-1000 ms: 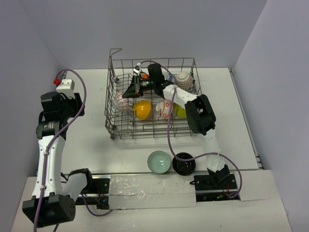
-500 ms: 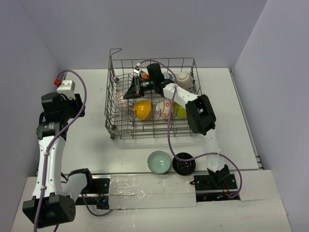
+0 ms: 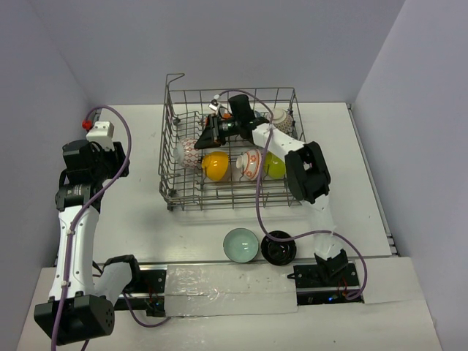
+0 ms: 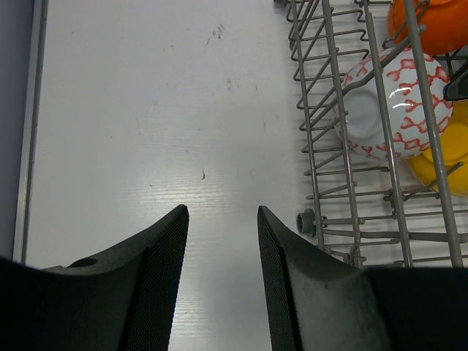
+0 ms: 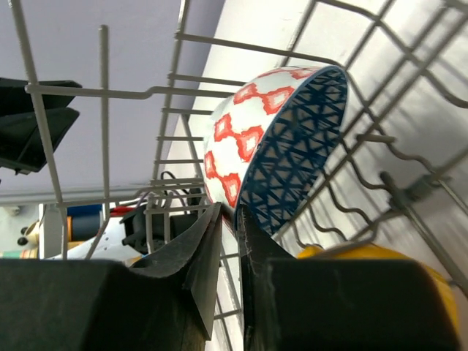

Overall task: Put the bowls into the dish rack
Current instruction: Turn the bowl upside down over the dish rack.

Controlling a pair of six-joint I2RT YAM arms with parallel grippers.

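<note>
Teal bowl [image 3: 240, 244] and black bowl [image 3: 278, 247] are sitting on the table [image 3: 131, 212], lower centre; left gripper [image 4: 221, 212] is hovering over the tabletop at left, fingers half-parted, holding nothing; dish rack [image 3: 219, 197] is standing upper centre; right gripper [image 5: 228, 212] is reaching inside, fingers narrowly parted at the rim of the red-and-white bowl [image 5: 270, 146], which is standing on edge; cannot tell if gripping.

Legend: your white table [image 3: 139, 219] stands within pale grey walls [image 3: 241, 44]. At its far left you see a small white box with a red plug, part of the left arm's wrist. A translucent sheet [image 3: 227, 289] lies along its near edge.
</note>
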